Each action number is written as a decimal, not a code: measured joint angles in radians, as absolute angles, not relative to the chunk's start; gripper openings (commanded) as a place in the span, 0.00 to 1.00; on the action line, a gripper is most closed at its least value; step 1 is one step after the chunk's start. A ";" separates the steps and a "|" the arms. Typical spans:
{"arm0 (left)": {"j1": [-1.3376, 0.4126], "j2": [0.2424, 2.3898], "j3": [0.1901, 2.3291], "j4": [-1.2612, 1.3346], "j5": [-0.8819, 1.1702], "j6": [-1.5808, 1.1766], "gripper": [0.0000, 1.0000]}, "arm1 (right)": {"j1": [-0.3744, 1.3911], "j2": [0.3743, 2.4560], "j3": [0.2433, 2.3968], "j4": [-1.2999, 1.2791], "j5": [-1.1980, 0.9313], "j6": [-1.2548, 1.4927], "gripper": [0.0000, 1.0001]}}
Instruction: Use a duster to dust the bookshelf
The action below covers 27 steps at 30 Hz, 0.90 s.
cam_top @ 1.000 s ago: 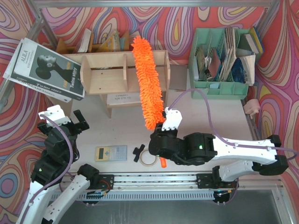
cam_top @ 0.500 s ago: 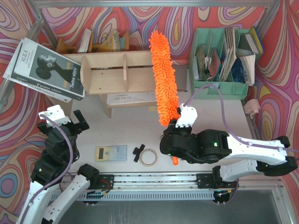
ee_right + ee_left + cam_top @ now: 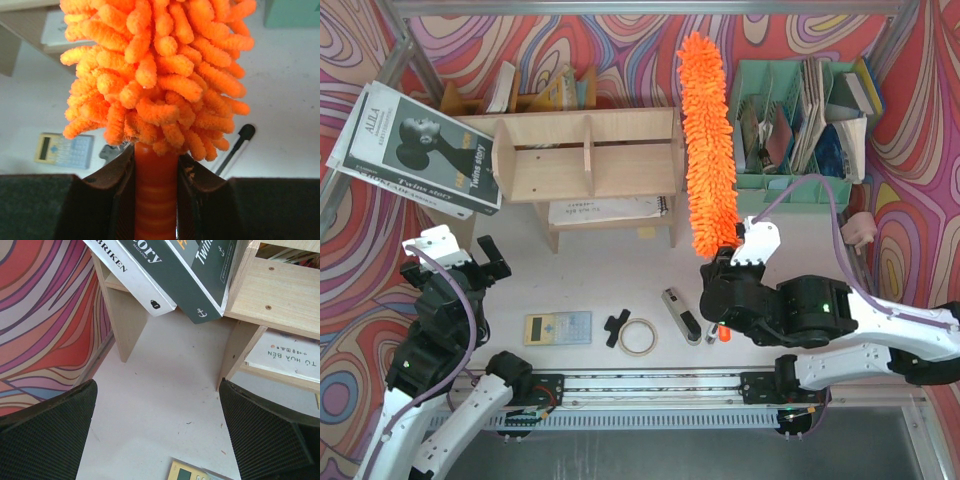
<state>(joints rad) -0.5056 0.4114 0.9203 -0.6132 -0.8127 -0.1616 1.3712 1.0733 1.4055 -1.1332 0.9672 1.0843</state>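
The plywood bookshelf (image 3: 585, 155) stands at the back left of the table, with a large book leaning on its left end. The fluffy orange duster (image 3: 707, 145) points away from me, now to the right of the shelf's right end and off it. My right gripper (image 3: 730, 262) is shut on the duster's smooth orange handle (image 3: 155, 190), fluff (image 3: 155, 65) filling the wrist view above the jaws. My left gripper (image 3: 460, 258) hangs open over bare table at the front left, nothing between its fingers (image 3: 45, 435); the shelf's legs (image 3: 235, 352) lie ahead of it.
A mint green file organizer (image 3: 798, 120) full of papers stands just right of the duster. On the table lie a calculator (image 3: 558, 327), a tape ring (image 3: 638, 337), a small black piece (image 3: 615, 325), and a stapler-like tool (image 3: 680, 313). A notebook (image 3: 605, 209) lies under the shelf.
My right arm has swung the duster rightward, from across the shelf's right compartment to beside the shelf's right end. The left arm has stayed still.
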 measured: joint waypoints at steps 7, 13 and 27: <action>-0.506 0.412 0.920 -0.613 -0.813 -0.162 0.98 | 1.289 1.044 1.279 -1.067 0.924 1.028 0.00; -0.506 0.423 0.920 -0.613 -0.813 -0.162 0.99 | 1.237 1.028 1.193 -0.997 0.892 0.986 0.00; -0.506 0.436 0.920 -0.620 -0.820 -0.162 0.98 | 1.119 1.038 1.007 -0.811 0.776 0.894 0.00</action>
<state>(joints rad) -0.5056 0.4358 0.9199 -0.6197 -0.8200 -0.1616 1.1191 1.0378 1.0073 -0.8112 0.7757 0.8940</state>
